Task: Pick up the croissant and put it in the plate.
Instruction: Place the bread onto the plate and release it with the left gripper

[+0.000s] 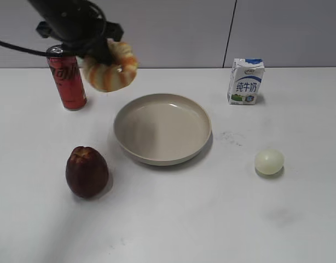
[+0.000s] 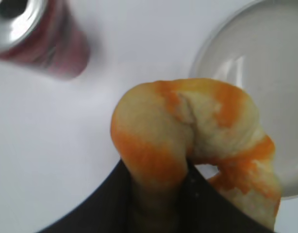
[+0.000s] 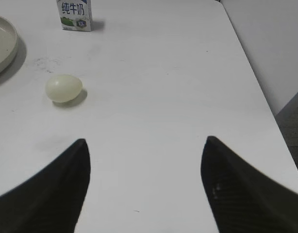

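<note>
My left gripper is shut on the croissant, a cream-yellow ring with orange stripes, and holds it in the air above the table, left of and behind the plate. In the left wrist view the croissant fills the middle, pinched between the dark jaws. The beige plate stands mid-table and is empty; its rim shows in the left wrist view and the right wrist view. My right gripper is open and empty over bare table at the right; it is out of the exterior view.
A red cola can stands just left of the held croissant. A dark red apple is at front left. A milk carton stands at back right. A pale ball lies at right. The table's right edge is close.
</note>
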Robot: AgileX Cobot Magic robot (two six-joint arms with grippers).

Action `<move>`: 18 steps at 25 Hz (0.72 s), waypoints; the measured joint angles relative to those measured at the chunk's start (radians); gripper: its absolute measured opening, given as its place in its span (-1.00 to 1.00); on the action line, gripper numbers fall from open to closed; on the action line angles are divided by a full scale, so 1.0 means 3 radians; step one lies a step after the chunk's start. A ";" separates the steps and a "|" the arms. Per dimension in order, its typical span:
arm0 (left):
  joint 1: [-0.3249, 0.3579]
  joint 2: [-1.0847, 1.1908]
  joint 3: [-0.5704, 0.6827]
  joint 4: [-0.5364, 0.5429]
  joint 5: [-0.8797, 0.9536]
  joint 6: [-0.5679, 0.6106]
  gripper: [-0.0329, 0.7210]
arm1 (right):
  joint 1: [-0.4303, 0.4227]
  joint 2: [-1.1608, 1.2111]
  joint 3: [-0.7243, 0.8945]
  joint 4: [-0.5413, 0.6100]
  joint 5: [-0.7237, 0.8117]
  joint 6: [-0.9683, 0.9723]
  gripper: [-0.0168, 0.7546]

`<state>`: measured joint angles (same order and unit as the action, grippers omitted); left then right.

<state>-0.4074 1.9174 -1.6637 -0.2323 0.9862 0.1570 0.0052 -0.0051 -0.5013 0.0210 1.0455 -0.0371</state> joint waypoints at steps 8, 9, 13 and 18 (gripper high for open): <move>-0.0442 0.0589 -0.0322 -0.0050 -0.0324 0.0000 -0.46 | 0.0000 0.0000 0.0000 0.0000 0.0000 0.0000 0.44; -0.0468 0.0667 -0.0325 -0.0058 -0.0349 0.0000 -0.46 | 0.0000 0.0000 0.0000 0.0000 0.0000 0.0000 0.44; -0.0546 0.0985 -0.0325 -0.0091 -0.0390 0.0000 -0.46 | 0.0000 0.0000 0.0000 0.0000 0.0000 0.0000 0.44; -0.0550 0.1206 -0.0325 -0.0096 -0.0405 0.0000 -0.03 | 0.0000 0.0000 0.0000 0.0000 0.0000 0.0000 0.44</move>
<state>-0.5725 2.2792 -1.7612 -0.2610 0.8647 0.1570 0.0052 -0.0051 -0.5013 0.0210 1.0455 -0.0371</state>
